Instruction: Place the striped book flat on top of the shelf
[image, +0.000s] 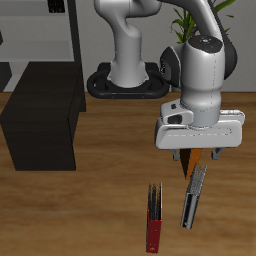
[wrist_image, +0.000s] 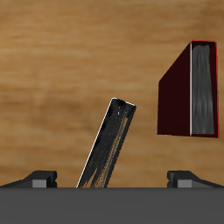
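Note:
The striped book (image: 193, 198) stands on its long edge on the wooden table, near the front edge; in the wrist view it (wrist_image: 108, 146) shows as a thin, slightly tilted edge. My gripper (image: 198, 160) hangs just above it, open and empty. In the wrist view the gripper (wrist_image: 114, 179) has one fingertip (wrist_image: 39, 178) on either side of the book's line, not touching it. The shelf (image: 42, 125) is a low black cabinet across the table, well away from the gripper, and nothing lies on its flat top.
A red book (image: 153, 220) with a dark ribbed edge stands beside the striped book, also in the wrist view (wrist_image: 187, 89). A sliver of something orange (image: 191, 167) shows under my hand. A grey open rack (image: 40, 30) and the robot base (image: 125, 80) stand at the back.

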